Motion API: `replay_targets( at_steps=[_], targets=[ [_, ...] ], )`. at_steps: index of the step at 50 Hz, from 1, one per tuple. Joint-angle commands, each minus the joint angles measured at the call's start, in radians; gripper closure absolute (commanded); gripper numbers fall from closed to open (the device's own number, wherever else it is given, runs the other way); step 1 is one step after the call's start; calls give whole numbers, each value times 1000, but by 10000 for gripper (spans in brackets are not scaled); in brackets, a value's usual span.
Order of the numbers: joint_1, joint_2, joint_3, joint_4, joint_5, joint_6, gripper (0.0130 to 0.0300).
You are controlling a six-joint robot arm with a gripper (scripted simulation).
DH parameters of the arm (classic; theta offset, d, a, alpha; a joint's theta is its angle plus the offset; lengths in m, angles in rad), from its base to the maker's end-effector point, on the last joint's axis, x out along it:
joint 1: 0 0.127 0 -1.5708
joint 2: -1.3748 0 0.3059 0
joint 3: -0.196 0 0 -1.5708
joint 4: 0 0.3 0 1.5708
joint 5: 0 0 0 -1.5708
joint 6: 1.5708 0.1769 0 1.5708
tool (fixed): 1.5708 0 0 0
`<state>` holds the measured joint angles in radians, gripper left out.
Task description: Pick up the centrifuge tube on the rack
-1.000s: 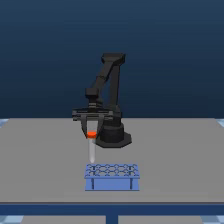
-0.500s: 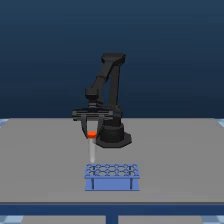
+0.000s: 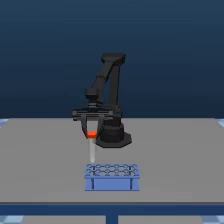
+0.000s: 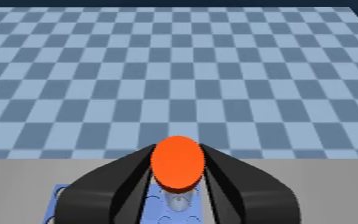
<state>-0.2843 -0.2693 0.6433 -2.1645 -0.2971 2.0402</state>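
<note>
Because the gripper [image 3: 92, 131] is pinched on the orange cap of the centrifuge tube [image 3: 92, 147], the grasp appears complete. The tube hangs upright below the gripper, its lower end just above the rack [image 3: 112, 177] on the bench [image 3: 45, 160]. Only lowering it into the rack and releasing it seems left.

Flat grey counter [image 3: 40, 160] open all round; only low blue holed rack [image 3: 112, 176] and black arm base [image 3: 113, 137] obstruct.
</note>
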Motion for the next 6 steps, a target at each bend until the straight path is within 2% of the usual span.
replay_targets(
  at_steps=[1, 6],
  targets=[
    [0, -1, -1, 0, 1, 0, 300],
    [0, -1, -1, 0, 1, 0, 300]
  ],
)
